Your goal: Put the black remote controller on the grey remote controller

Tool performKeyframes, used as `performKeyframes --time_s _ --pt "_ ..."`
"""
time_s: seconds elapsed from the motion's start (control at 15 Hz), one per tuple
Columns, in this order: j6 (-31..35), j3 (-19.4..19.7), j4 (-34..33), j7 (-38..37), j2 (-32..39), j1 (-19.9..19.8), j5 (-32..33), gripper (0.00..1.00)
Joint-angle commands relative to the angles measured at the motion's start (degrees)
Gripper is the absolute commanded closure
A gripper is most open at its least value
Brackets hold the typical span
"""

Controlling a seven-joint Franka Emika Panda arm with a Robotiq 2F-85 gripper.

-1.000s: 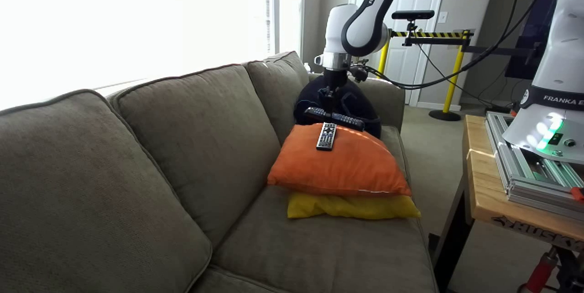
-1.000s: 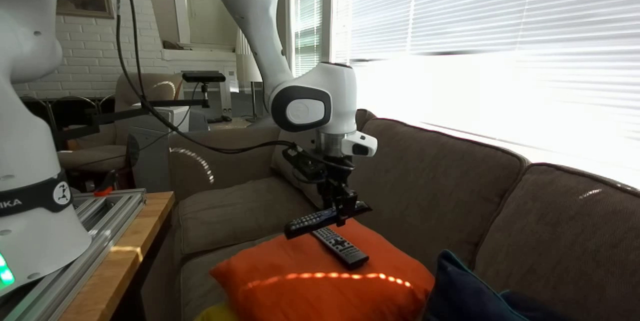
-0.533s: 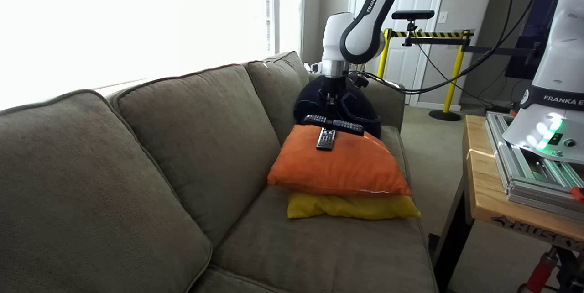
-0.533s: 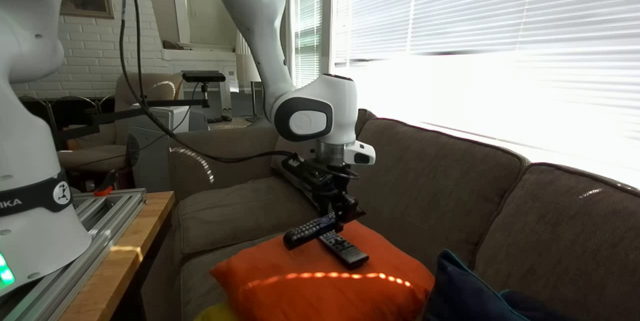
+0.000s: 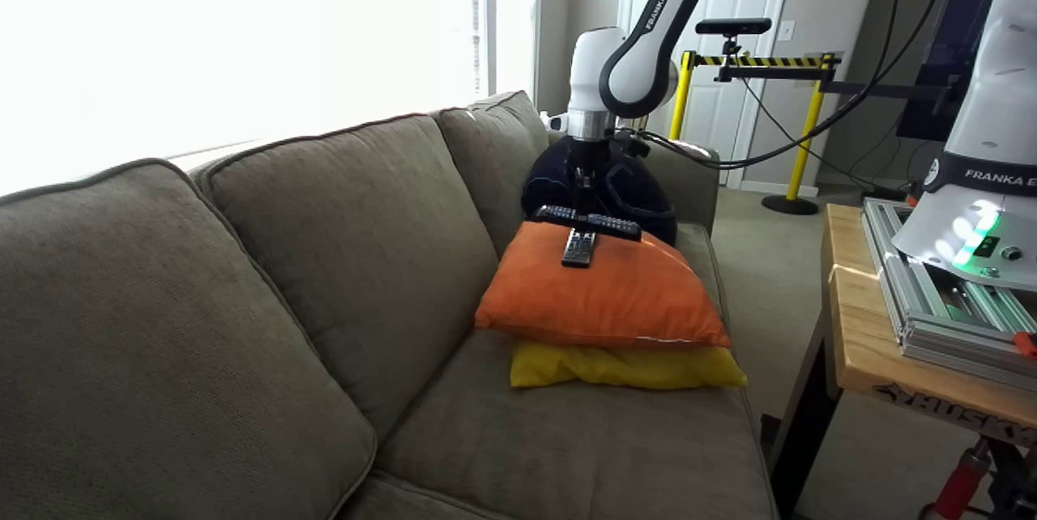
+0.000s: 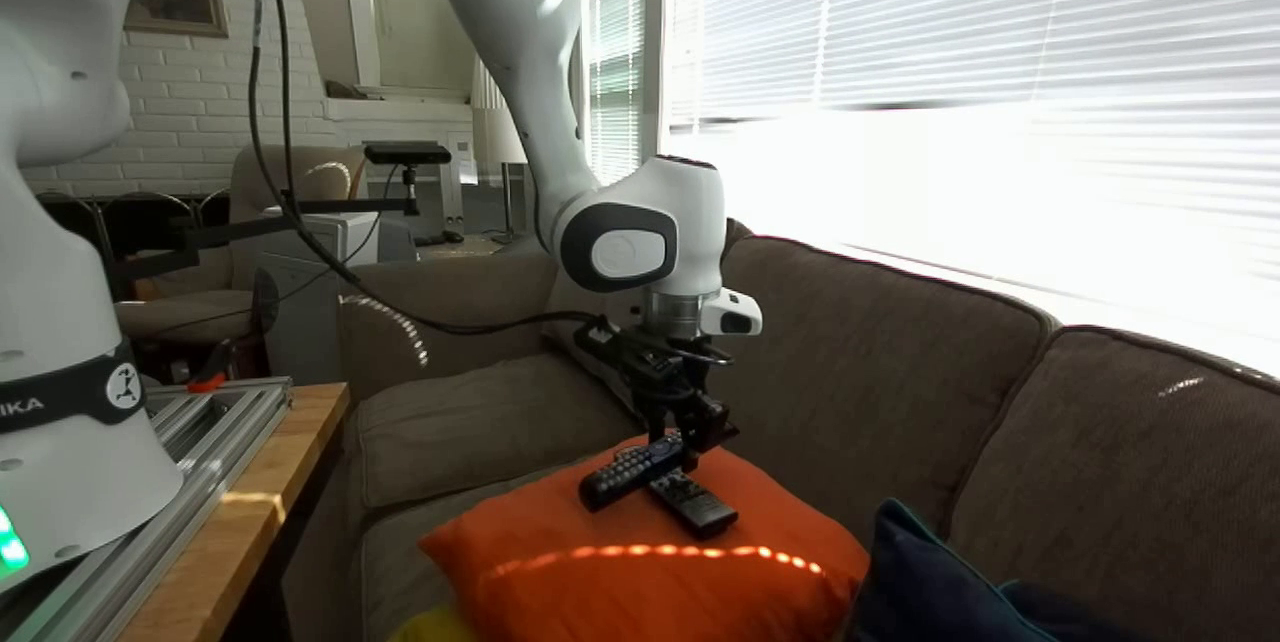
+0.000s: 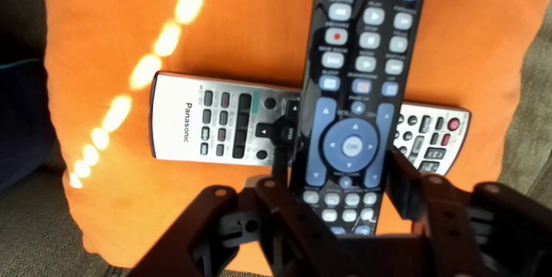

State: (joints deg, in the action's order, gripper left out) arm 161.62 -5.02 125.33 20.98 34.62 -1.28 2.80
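The black remote controller [image 5: 614,227] is held crosswise over the grey remote controller [image 5: 578,251] in both exterior views. In the wrist view the black remote [image 7: 366,39], with blue and white buttons, lies between my fingers and covers the middle of the silver-grey remote [image 7: 172,117]. My gripper [image 7: 338,160] has one finger on each side of the black remote, and it points down in an exterior view [image 6: 685,447]. The black remote [image 6: 628,474] is on or just above the grey remote [image 6: 698,507]; I cannot tell if they touch.
The grey remote lies on an orange pillow [image 5: 599,301], which rests on a yellow pillow [image 5: 624,366] on the sofa [image 5: 324,236]. A dark blue bundle [image 5: 551,172] lies beside the orange pillow. The wooden table [image 5: 851,326] carries the robot base.
My gripper has come down with the black remote, so it now sits at the grey remote's level or close to it. It has also shifted slightly. The grey remote has not moved.
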Motion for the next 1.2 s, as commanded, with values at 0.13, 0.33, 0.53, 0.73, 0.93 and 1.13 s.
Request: performKeyframes --time_s 0.13,0.33,0.53,0.73,0.93,1.13 --pt "-0.5 -0.53 -2.31 0.26 1.86 -1.08 2.4 0.69" --pt "-0.44 -0.23 -2.43 -0.49 1.95 -0.71 2.37 0.12" --pt "-0.35 -0.19 -2.65 -0.58 1.83 -0.68 2.35 0.0" --pt "0.06 -0.66 -2.39 -0.56 1.31 -1.11 1.85 0.0" --pt "-0.24 0.67 0.04 -3.44 -1.96 0.37 1.83 0.0" --pt "-2.66 -1.05 5.03 -5.1 -9.62 -1.17 -0.49 0.0"
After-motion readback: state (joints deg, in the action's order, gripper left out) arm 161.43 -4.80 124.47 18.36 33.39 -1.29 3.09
